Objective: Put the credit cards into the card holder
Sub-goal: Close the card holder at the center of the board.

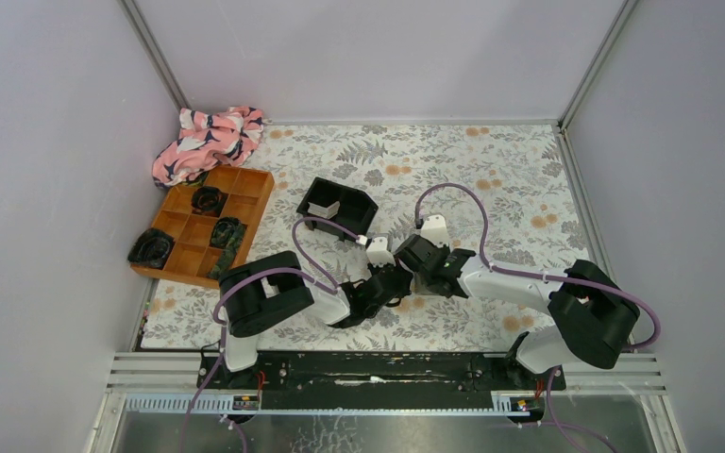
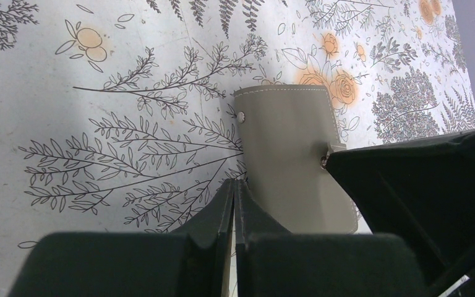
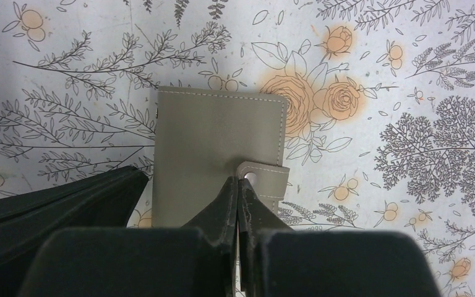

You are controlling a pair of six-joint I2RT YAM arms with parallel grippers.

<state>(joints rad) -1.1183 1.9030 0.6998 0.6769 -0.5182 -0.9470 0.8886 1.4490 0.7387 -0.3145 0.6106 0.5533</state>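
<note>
The flat grey-taupe stitched card holder (image 3: 216, 136) looks light and floppy; its snap tab (image 3: 266, 175) suits pinching. Both the right tool (image 3: 240, 185) and left tool (image 2: 235, 189) are pinched narrow.

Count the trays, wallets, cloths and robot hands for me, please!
Trays: 2, orange tray and black tray
Wallets: 1, the card holder
Cloths: 1, pink cloth
Robot hands: 2, left hand and right hand
Total: 6
</note>
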